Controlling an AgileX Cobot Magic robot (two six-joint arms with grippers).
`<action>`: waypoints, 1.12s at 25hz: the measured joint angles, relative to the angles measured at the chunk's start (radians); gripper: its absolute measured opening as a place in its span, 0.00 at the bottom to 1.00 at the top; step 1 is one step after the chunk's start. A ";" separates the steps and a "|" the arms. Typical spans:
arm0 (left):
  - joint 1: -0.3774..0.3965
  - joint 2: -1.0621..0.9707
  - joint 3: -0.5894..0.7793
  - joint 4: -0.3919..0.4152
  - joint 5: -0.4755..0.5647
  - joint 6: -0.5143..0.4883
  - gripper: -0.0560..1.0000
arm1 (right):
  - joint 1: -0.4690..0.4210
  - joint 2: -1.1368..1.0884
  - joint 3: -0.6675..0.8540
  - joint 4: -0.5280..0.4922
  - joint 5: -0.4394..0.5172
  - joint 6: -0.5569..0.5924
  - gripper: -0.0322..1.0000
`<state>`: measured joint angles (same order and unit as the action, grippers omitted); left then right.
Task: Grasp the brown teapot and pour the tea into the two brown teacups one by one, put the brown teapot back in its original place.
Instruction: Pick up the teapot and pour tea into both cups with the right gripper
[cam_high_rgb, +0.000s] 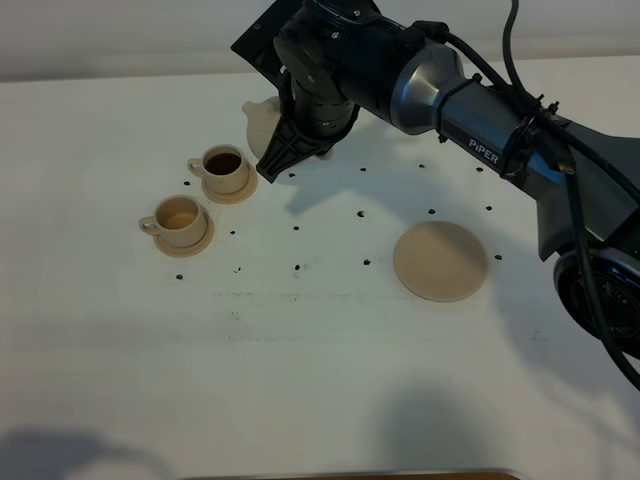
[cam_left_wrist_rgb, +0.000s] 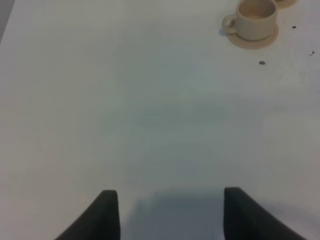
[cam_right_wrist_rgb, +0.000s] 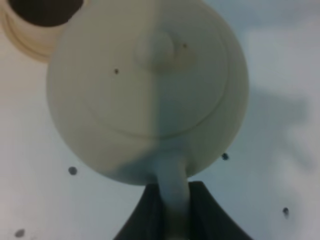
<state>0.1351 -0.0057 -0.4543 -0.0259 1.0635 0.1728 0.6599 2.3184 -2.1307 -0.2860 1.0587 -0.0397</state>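
The brown teapot (cam_high_rgb: 260, 118) is mostly hidden behind my right gripper (cam_high_rgb: 285, 152), just behind the far teacup (cam_high_rgb: 224, 168), which holds dark tea. The near teacup (cam_high_rgb: 180, 219) has a pale inside. Each cup stands on its own saucer. In the right wrist view the teapot (cam_right_wrist_rgb: 150, 90) fills the frame lid-up, and my right gripper (cam_right_wrist_rgb: 172, 202) is shut on its loop handle; the dark cup (cam_right_wrist_rgb: 42, 12) is just beyond it. The coaster disc (cam_high_rgb: 440, 261) lies bare at the right. My left gripper (cam_left_wrist_rgb: 170, 215) is open over bare table, with the near cup (cam_left_wrist_rgb: 255, 17) far ahead.
The right arm (cam_high_rgb: 480, 110) reaches across the table from the right edge to the cups on the left. Small dark dots (cam_high_rgb: 297, 268) mark the white tabletop (cam_high_rgb: 320, 360). The left arm does not show in the high view.
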 joint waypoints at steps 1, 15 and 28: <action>0.000 0.000 0.000 0.000 0.000 0.000 0.55 | -0.004 0.007 0.000 0.010 -0.006 0.000 0.11; 0.000 0.000 0.000 0.000 0.000 0.000 0.55 | -0.013 0.079 0.000 0.103 -0.056 0.003 0.11; 0.000 0.000 0.000 0.000 0.000 0.000 0.55 | -0.033 0.104 0.069 0.148 -0.141 0.015 0.11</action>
<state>0.1351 -0.0057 -0.4543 -0.0259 1.0635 0.1728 0.6271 2.4226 -2.0617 -0.1379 0.9178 -0.0246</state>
